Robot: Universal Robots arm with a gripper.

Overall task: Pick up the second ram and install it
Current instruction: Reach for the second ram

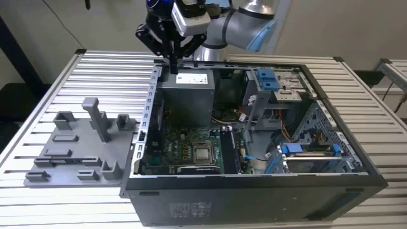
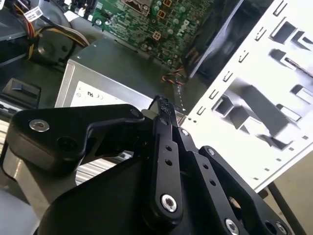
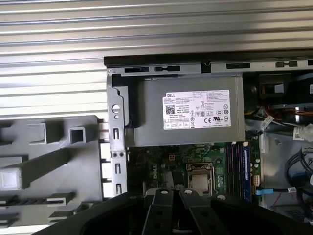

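claw [image 1: 172,66] together | over power supply [image 1: 190,95] | in open computer case [image 1: 254,200]

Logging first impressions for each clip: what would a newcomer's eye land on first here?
The open computer case, its green motherboard exposed, dominates the slatted table. The gripper hangs shut over the grey power supply at the case's far corner; a grey tray with upright posts sits at the exterior view's left.

Exterior oblique, wrist views close — case [image 1: 254,202] shared
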